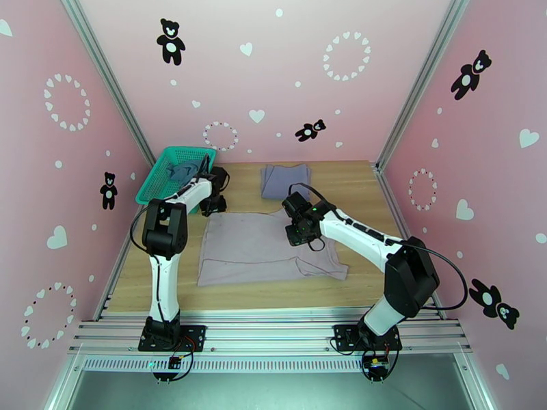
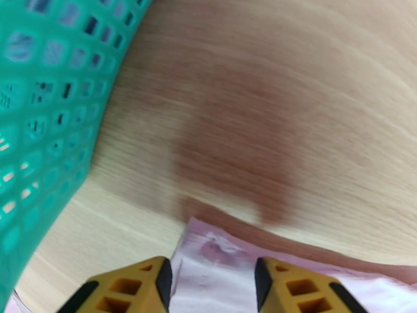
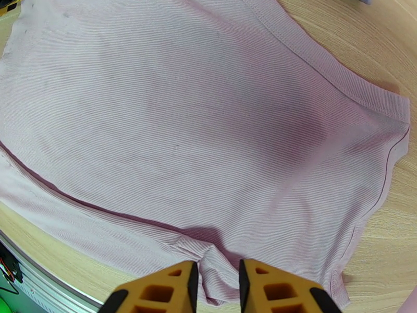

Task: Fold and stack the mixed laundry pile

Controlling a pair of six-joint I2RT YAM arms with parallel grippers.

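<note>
A pale mauve-grey garment (image 1: 260, 246) lies spread flat mid-table. Behind it rests a folded grey-lavender garment (image 1: 285, 180). The teal-blue top (image 1: 183, 171) sits inside the green basket (image 1: 152, 184). My left gripper (image 1: 213, 203) hovers at the spread garment's far left corner. In the left wrist view it (image 2: 212, 280) is open, with that corner (image 2: 208, 256) between the yellow fingers. My right gripper (image 1: 301, 232) is over the garment's right side. In the right wrist view it (image 3: 216, 280) stands narrowly open over a wrinkled sleeve fold (image 3: 200, 246).
The green mesh basket (image 2: 47, 100) stands close to the left of my left gripper at the table's back left. Pink walls enclose the wooden table (image 1: 355, 193) on three sides. A metal rail (image 1: 273, 329) runs along the near edge.
</note>
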